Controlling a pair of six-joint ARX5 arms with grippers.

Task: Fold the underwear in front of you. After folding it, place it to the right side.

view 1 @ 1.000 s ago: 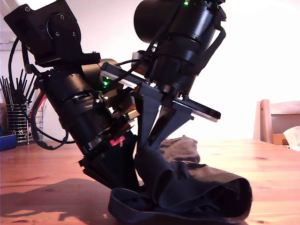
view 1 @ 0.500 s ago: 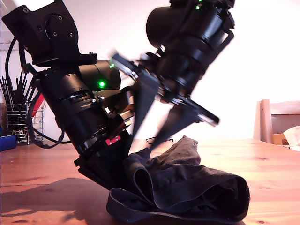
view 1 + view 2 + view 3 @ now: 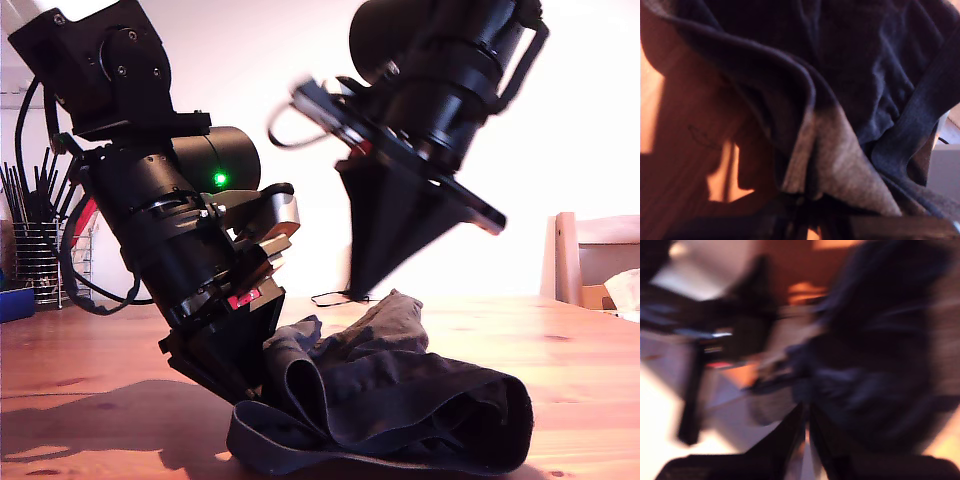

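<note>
The underwear (image 3: 400,410) lies crumpled on the wooden table (image 3: 90,360), low in the middle of the exterior view, its dark brown-black fabric bunched into thick rolls with a hemmed band curling along the near edge. My first gripper (image 3: 262,385) is down at the garment's end toward the exterior view's left, its tip buried in the cloth; the first wrist view is filled with folds of the same fabric (image 3: 840,100) drawn right up to the claw, so it appears clenched on a pinch of the underwear, though the fingers themselves are hidden under the cloth. My second gripper (image 3: 362,290) hangs above the garment, clear of it, blurred in both views. Its two fingers (image 3: 785,440) come together to a narrow point with nothing between them, so the claw is closed and empty. Toward the exterior view's left edge stands a wire rack (image 3: 35,255) holding dark utensils, and at that view's right edge a wooden chair (image 3: 590,260) sits behind the table
</note>
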